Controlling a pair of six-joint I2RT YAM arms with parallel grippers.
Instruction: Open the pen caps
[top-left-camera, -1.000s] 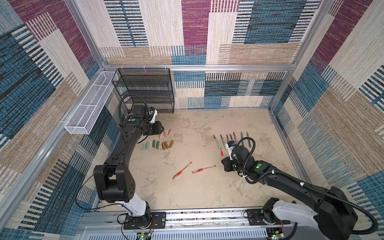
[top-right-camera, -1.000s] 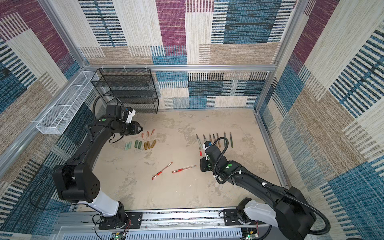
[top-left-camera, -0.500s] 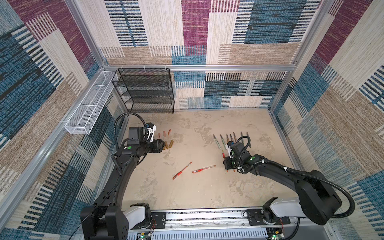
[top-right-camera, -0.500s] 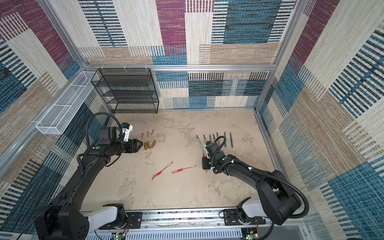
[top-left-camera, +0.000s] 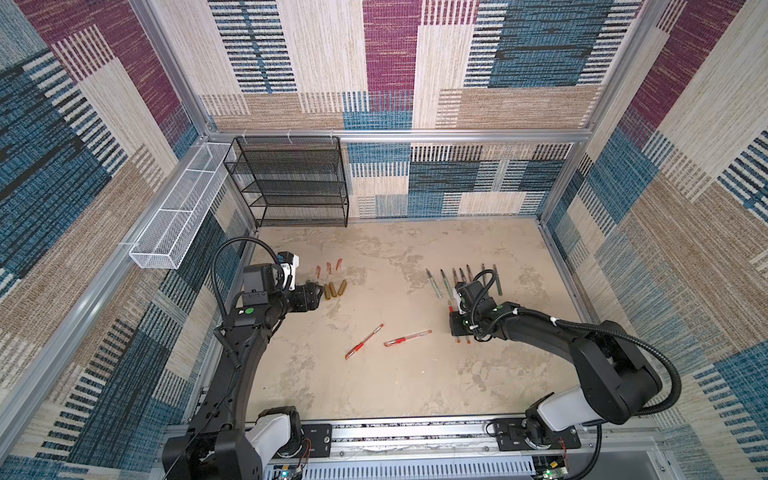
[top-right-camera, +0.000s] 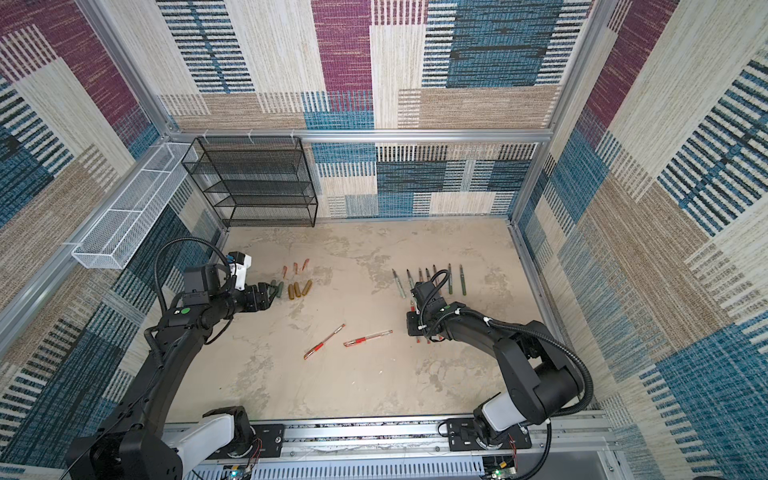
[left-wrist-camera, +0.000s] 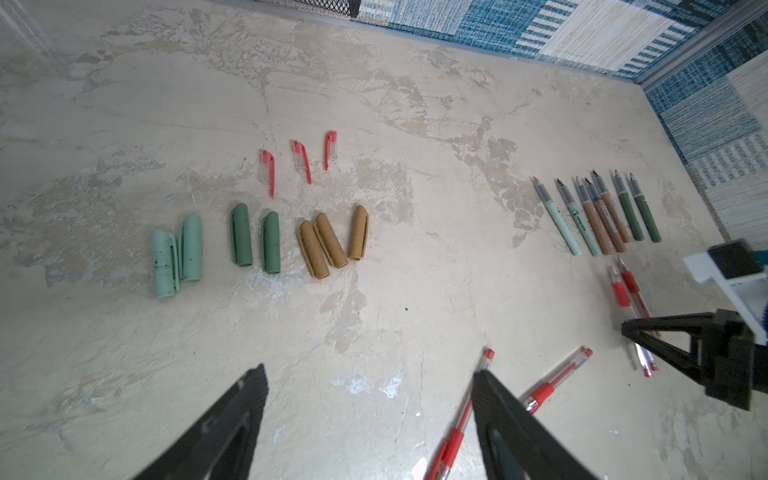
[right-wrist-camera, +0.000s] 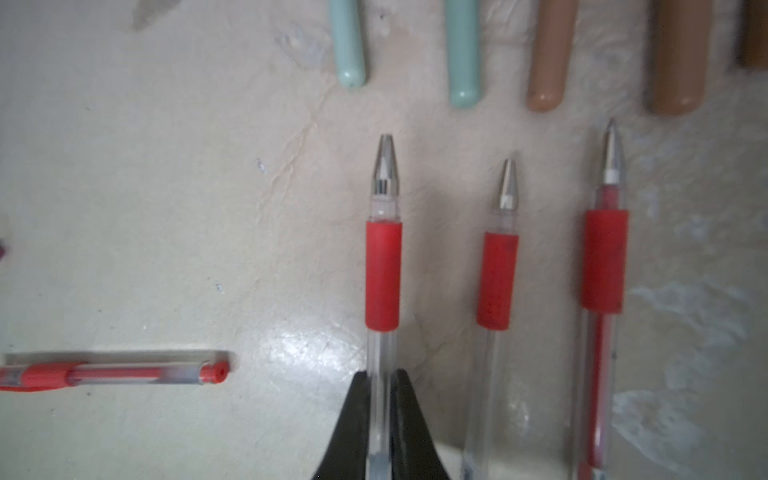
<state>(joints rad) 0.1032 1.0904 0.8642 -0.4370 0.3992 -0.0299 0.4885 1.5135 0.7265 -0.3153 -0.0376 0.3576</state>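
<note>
Jaws first: left gripper (left-wrist-camera: 369, 376) hangs wide open with nothing in it, right gripper (right-wrist-camera: 381, 376) is clenched on the clear barrel of an uncapped red pen (right-wrist-camera: 383, 274), lining it up with its two mates I reckon. Pen caps (left-wrist-camera: 272, 243) lie colour-sorted near the left edge of the worktop (left-wrist-camera: 415, 291), barrels (left-wrist-camera: 602, 220) opposite. Two red pens (top-left-camera: 364, 341) mid-worktop look unopened. Print on the mint barrels (left-wrist-camera: 557, 216) is too tiny to read

No words to read
Tiny dark marks sat on one mint pen (left-wrist-camera: 579, 220), but they were too small to make out.
</note>
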